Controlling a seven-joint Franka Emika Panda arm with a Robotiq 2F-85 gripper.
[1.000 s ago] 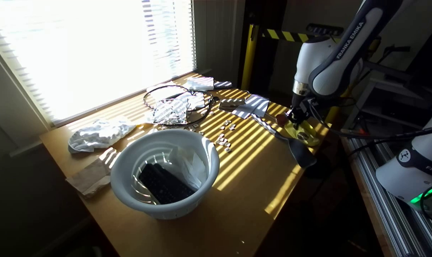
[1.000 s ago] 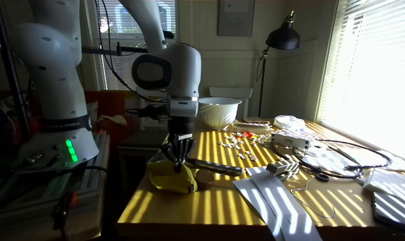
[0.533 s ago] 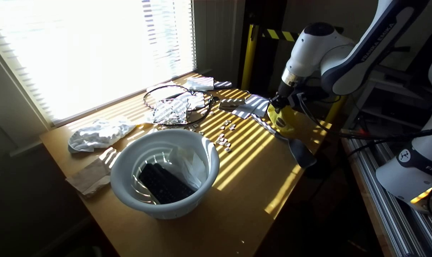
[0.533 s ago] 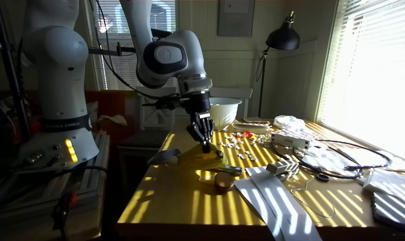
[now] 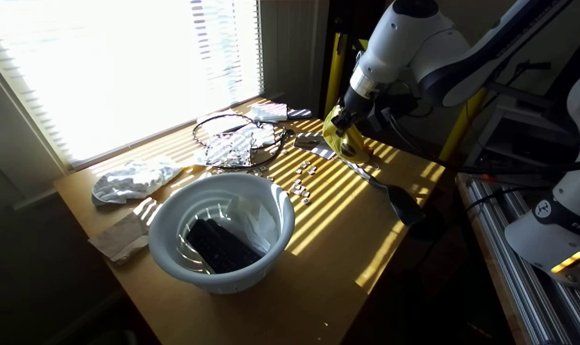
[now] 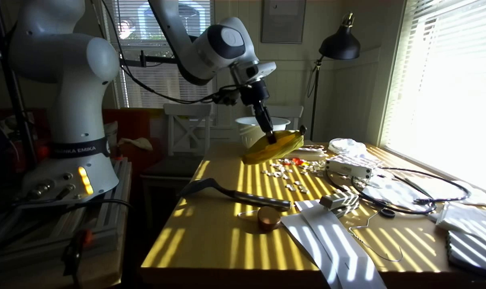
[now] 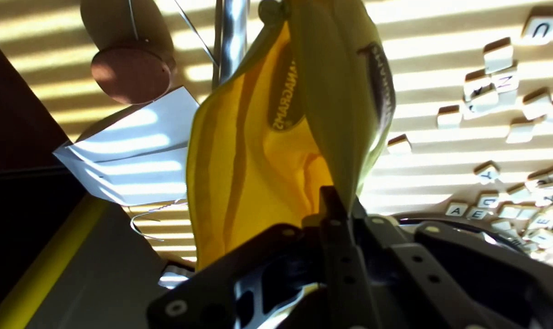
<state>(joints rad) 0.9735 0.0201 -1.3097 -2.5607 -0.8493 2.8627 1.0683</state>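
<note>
Yellow pouch (image 7: 276, 151): banana-shaped, creased, bright orange-yellow on one face, greenish on the folded flap; slung beneath the hand (image 6: 271, 138).
Oval patches (image 7: 285, 93): dark, lettered.
Hand: clamped on pouch fabric.
Tabletop (image 6: 211, 249): below both, sun-striped.

Panelled walls (image 6: 273, 76), bright blinds (image 6: 452, 100), black lamp (image 6: 339, 45), white chairs (image 6: 188, 108), striped sunlight (image 6: 281, 257) across a wooden table (image 6: 201, 241).

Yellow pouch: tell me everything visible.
The yellow pouch looks like thin fabric, shaped like a banana, with dark oval lettered labels and a dark nub at one end. It gapes open on an orange-yellow inside, tilted, pinched at its edge by the gripper above the table. Contents, if any, can't be told.
</note>
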